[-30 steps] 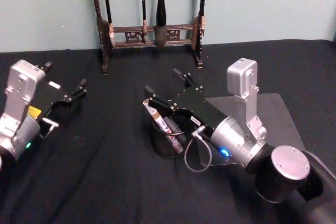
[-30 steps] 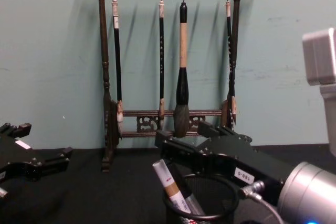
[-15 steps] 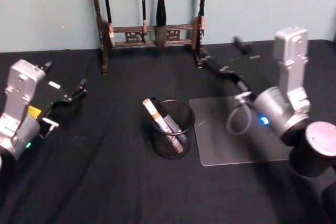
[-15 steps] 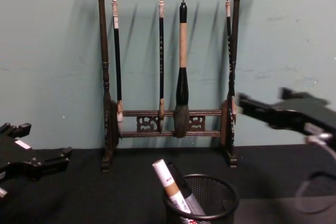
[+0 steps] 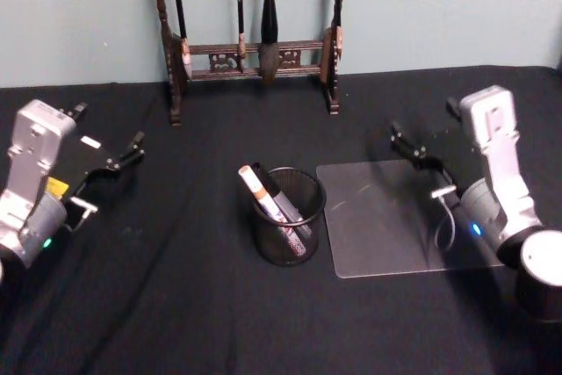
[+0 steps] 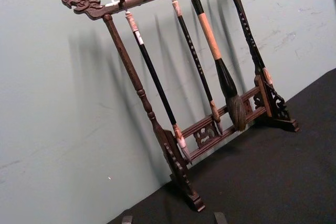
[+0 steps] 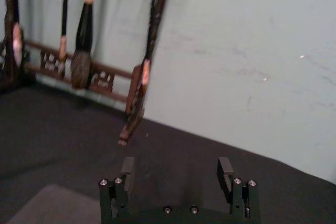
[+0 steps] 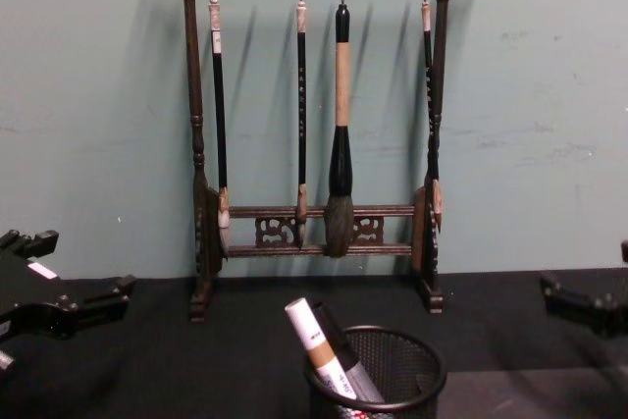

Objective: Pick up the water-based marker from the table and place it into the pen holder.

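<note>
Right fingers (image 7: 127,169) gape empty; water-based marker (image 5: 261,192) leans inside pen holder (image 5: 309,236).

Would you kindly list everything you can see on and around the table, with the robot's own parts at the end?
pen holder: one, black wire mesh, middle of the table.
white marker: one, white with a brown band, leaning inside the pen holder.
dark marker: one, dark, leaning inside the pen holder beside the white one.
brush rack: one, dark wood, at the back by the wall.
brushes: four, dark with pale sections, hanging from the rack.
mat: one, translucent grey, flat to the right of the pen holder.
table: one, black.
left gripper: one, black, open, on the left.
right gripper: one, black, open, on the right by the mat.
</note>
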### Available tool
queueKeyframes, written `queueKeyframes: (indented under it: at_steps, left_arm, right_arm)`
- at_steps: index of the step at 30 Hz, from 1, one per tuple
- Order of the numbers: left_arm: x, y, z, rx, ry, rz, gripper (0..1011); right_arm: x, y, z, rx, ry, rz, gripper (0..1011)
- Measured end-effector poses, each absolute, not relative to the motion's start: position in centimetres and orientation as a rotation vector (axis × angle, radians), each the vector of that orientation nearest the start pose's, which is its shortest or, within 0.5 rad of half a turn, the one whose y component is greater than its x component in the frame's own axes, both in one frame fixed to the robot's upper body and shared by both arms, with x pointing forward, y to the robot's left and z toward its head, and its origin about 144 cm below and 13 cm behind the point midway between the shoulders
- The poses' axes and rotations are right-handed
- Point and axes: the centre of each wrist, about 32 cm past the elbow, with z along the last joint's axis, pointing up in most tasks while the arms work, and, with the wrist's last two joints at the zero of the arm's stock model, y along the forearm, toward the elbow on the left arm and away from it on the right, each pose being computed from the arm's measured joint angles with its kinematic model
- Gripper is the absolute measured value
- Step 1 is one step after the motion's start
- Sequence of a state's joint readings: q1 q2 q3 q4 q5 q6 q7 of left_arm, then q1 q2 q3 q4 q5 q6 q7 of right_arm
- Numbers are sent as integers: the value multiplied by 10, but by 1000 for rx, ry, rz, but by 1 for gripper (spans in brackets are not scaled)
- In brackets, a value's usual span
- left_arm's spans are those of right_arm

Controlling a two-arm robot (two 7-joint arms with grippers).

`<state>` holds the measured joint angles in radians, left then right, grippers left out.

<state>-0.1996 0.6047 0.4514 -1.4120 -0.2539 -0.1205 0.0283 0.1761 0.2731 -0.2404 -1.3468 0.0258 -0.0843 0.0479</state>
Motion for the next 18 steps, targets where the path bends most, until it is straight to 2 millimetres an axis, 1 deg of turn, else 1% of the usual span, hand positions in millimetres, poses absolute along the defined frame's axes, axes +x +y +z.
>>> queueKeyframes:
  at_steps: [8, 18]
  left_arm:
    - [489, 310, 1140, 304, -285, 1248, 1001]
    - [489, 310, 1140, 304, -285, 1248, 1001]
  right_arm:
    - [497, -249, 1111, -290, -224, -1287, 1002]
    - [497, -249, 1112, -284, -223, -1286, 1002]
